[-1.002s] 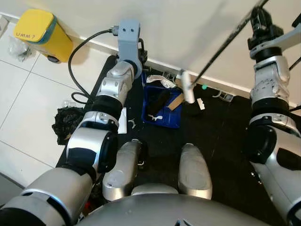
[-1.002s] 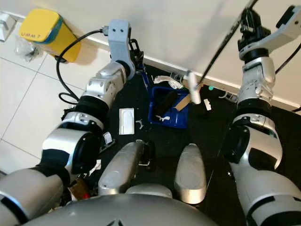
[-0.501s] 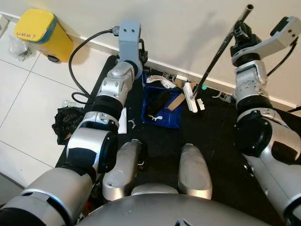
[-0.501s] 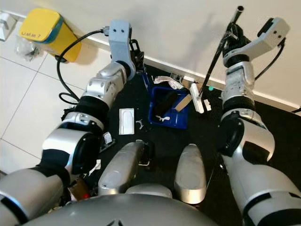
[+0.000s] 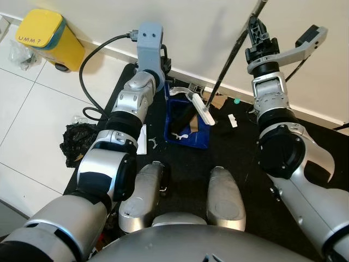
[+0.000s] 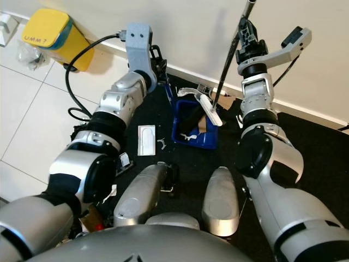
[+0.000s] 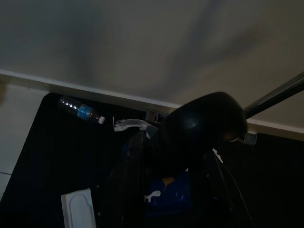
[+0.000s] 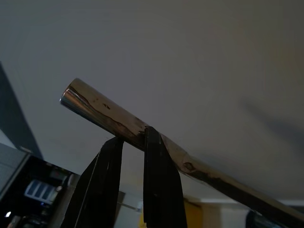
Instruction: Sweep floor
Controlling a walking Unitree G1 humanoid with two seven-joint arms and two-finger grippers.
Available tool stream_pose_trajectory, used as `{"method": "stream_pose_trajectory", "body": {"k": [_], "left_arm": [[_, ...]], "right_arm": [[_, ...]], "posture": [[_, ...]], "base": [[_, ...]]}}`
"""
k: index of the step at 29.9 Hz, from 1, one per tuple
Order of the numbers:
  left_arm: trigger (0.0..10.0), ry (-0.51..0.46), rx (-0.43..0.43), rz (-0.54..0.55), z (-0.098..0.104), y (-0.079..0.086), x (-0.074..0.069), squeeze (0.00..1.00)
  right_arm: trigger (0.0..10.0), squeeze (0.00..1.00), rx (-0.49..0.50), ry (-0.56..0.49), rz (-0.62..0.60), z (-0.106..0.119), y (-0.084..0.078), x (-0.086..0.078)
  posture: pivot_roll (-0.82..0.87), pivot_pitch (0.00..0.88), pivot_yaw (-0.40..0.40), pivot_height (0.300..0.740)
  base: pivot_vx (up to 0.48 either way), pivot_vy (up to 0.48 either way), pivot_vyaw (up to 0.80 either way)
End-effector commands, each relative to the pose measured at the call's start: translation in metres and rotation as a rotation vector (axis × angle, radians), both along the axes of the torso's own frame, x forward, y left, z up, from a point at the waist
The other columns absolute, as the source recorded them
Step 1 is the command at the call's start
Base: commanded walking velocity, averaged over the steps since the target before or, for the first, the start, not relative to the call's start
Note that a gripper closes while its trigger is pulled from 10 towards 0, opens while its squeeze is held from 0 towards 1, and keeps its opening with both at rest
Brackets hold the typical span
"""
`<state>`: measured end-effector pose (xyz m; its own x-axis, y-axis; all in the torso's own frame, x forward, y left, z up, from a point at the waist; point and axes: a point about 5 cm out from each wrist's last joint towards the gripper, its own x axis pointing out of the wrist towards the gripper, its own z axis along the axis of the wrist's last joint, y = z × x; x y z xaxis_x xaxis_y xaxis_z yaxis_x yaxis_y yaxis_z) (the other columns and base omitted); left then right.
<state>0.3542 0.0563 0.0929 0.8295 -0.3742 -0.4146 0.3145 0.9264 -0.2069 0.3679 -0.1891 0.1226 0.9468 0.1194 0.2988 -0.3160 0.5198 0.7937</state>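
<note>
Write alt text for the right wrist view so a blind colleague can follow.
The right gripper has its two black fingers clamped on a shiny metal broom handle near its upper end, which slants across a plain pale wall.

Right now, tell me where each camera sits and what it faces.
Left eye view: on the head, looking down at both silver arms, the knees, the blue dustpan and the white broom head on the black mat.
Right eye view: the head's other eye, same scene; the right gripper is raised near the wall.
Left wrist view: dark; the left gripper over the dustpan.
Right wrist view: the fingers clamp the broom handle.
Shared: broom and dustpan.
</note>
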Motion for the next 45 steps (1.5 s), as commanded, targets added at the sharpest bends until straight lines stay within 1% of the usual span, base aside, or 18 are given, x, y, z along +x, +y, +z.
{"method": "stream_pose_trajectory", "body": {"k": [1,5,9,12,14,15,16,19,20,21,22,23,24,25,29,34,41,45], "left_arm": [[10.0,0.250,-0.128,-0.089,-0.042,-0.038,-0.036,0.00],[10.0,0.243,-0.142,-0.096,-0.038,-0.044,-0.035,0.00],[10.0,0.242,-0.148,-0.095,-0.038,-0.046,-0.035,0.00],[10.0,0.237,-0.160,-0.084,-0.036,-0.047,-0.033,0.00],[10.0,0.237,-0.160,-0.084,-0.036,-0.047,-0.033,0.00],[10.0,0.235,-0.165,-0.077,-0.035,-0.046,-0.032,0.00],[10.0,0.230,-0.172,-0.054,-0.033,-0.041,-0.028,0.00],[10.0,0.224,-0.180,-0.031,-0.031,-0.036,-0.025,0.00],[10.0,0.218,-0.191,0.000,-0.028,-0.028,-0.020,0.00],[10.0,0.218,-0.191,0.000,-0.028,-0.028,-0.020,0.00],[10.0,0.210,-0.198,0.033,-0.025,-0.019,-0.016,0.00],[10.0,0.204,-0.209,0.116,-0.023,0.004,-0.008,0.00],[10.0,0.205,-0.214,0.143,-0.023,0.011,-0.006,0.00],[10.0,0.205,-0.214,0.143,-0.023,0.011,-0.006,0.00],[10.0,0.206,-0.230,0.270,-0.024,0.046,0.000,0.00],[10.0,0.193,-0.226,0.335,-0.024,0.066,0.002,0.00],[10.0,0.202,-0.218,0.345,-0.028,0.065,0.000,0.00],[10.0,0.215,-0.215,0.325,-0.031,0.057,-0.002,0.00]], "right_arm": [[10.0,0.00,0.092,-0.030,0.037,0.001,0.010,0.001],[10.0,0.00,0.111,-0.197,0.047,0.029,0.003,0.001],[10.0,0.00,0.138,-0.258,0.030,0.042,-0.007,-0.002],[10.0,0.00,0.165,-0.334,-0.043,0.059,-0.030,-0.012],[10.0,0.00,0.165,-0.334,-0.043,0.059,-0.030,-0.012],[10.0,0.00,0.148,-0.348,-0.071,0.063,-0.038,-0.017],[10.0,0.00,0.050,-0.353,-0.114,0.069,-0.049,-0.025],[10.0,0.00,-0.042,-0.348,-0.142,0.074,-0.057,-0.033],[10.0,0.00,-0.157,-0.337,-0.164,0.078,-0.060,-0.040],[10.0,0.00,-0.157,-0.337,-0.164,0.078,-0.060,-0.040],[10.0,0.00,-0.253,-0.320,-0.181,0.080,-0.059,-0.045],[10.0,0.00,-0.403,-0.270,-0.179,0.072,-0.045,-0.049],[10.0,0.00,-0.435,-0.253,-0.172,0.069,-0.039,-0.049],[10.0,0.00,-0.435,-0.253,-0.172,0.069,-0.039,-0.049],[10.0,0.00,-0.493,-0.181,-0.097,0.045,-0.008,-0.051],[10.0,0.00,-0.462,-0.121,-0.095,0.038,-0.006,-0.050],[10.0,0.00,-0.508,-0.073,-0.126,0.036,-0.008,-0.045],[10.0,0.00,-0.571,0.020,-0.216,0.022,-0.008,-0.043]], "posture": [[0.06,0.165,0.101,0.740],[0.04,0.153,0.093,0.740],[0.01,0.139,0.082,0.740],[-0.01,0.122,0.073,0.740],[-0.01,0.122,0.073,0.740],[-0.01,0.114,0.070,0.740],[-0.02,0.103,0.068,0.740],[-0.03,0.096,0.069,0.740],[-0.04,0.089,0.071,0.740],[-0.04,0.089,0.071,0.740],[-0.05,0.082,0.074,0.740],[-0.07,0.070,0.076,0.740],[-0.07,0.070,0.076,0.740],[-0.07,0.070,0.076,0.740],[-0.07,0.043,0.059,0.740],[-0.05,0.029,0.046,0.740],[-0.04,0.021,0.041,0.740],[-0.03,0.018,0.045,0.740]], "base": [[0.000,0.000,0.00],[0.000,0.000,0.00],[0.000,0.000,0.00],[0.000,0.000,0.00],[0.000,0.000,0.00],[0.000,0.000,0.00],[0.000,0.000,0.00],[0.000,0.000,0.00],[0.000,0.000,0.00],[0.000,0.000,0.00],[0.000,0.000,0.00],[0.000,0.000,0.00],[0.000,0.000,0.00],[0.000,0.000,0.00],[0.000,0.000,0.00],[0.000,0.000,0.00],[0.000,0.000,0.00],[0.000,0.000,0.00]]}}
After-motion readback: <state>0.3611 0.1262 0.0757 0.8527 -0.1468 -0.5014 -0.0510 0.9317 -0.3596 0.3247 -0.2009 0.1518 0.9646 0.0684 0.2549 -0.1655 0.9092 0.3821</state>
